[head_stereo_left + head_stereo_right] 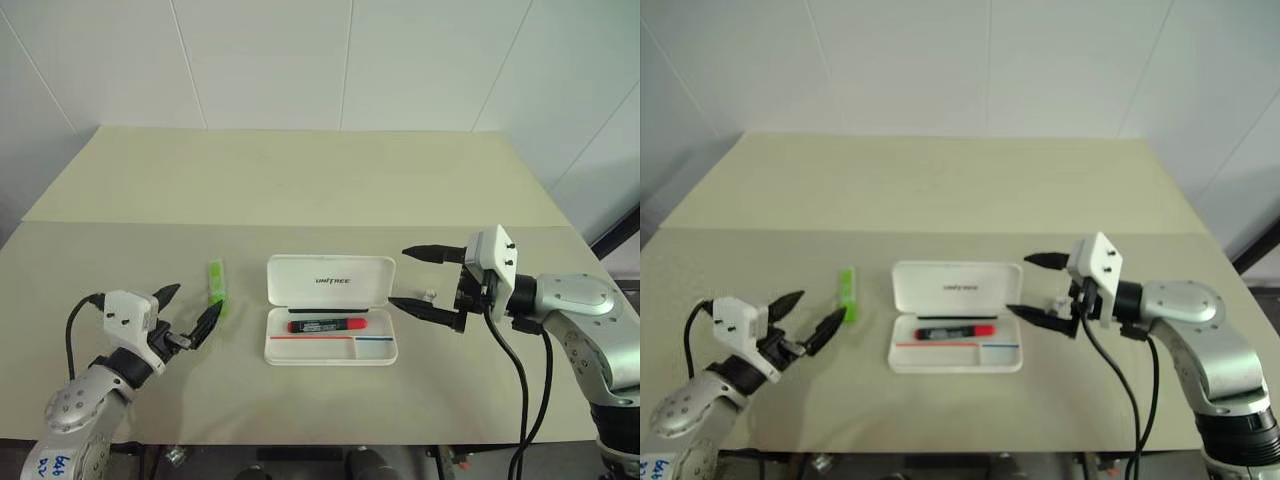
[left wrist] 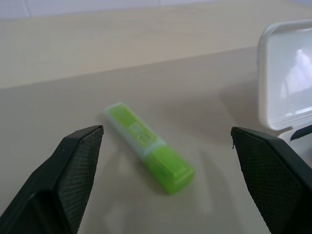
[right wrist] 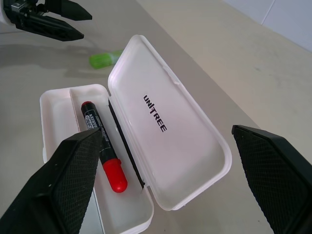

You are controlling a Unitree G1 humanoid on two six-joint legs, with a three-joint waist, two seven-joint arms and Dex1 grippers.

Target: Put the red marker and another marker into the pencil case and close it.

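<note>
A: How far along is the robot?

B: Halfway. The red marker (image 1: 326, 325) already lies inside the pencil case (image 1: 331, 310), whose lid stands open. The right gripper (image 1: 428, 281) hangs just beside the case, jaws spread, holding nothing.

A: And the green marker (image 1: 216, 284)?

B: Still on the table (image 1: 300, 180), just ahead of the left gripper (image 1: 187, 310), whose fingers are wide apart and empty. It seems lined up to pick it. Left to do: grasp it, drop it in, shut the lid.
</note>
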